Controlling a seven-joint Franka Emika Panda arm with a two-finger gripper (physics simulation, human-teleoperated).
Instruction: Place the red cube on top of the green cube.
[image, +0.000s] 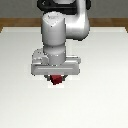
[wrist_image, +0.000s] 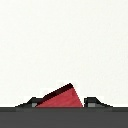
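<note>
- Wrist view: the red cube (wrist_image: 62, 97) sits tilted between the gripper (wrist_image: 61, 102) fingertips (wrist_image: 93, 101), so it looks clamped on it.
- Exterior view: the cube hangs under the hand at about 6 o'clock of the arm (image: 62, 30), just above the white table (image: 20, 100).
- The green cube isn't visible anywhere, so I'd guess we're mid-carry; next it has to find the green one and line up over it.

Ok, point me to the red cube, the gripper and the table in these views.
red cube (wrist_image: 61, 98): wrist view, on its top face, between the fingertips.
gripper (image: 58, 80): exterior view, midway between the fingertips, at the cube.
table (image: 20, 90): exterior view, on bare white surface at the exterior view's left.
</note>
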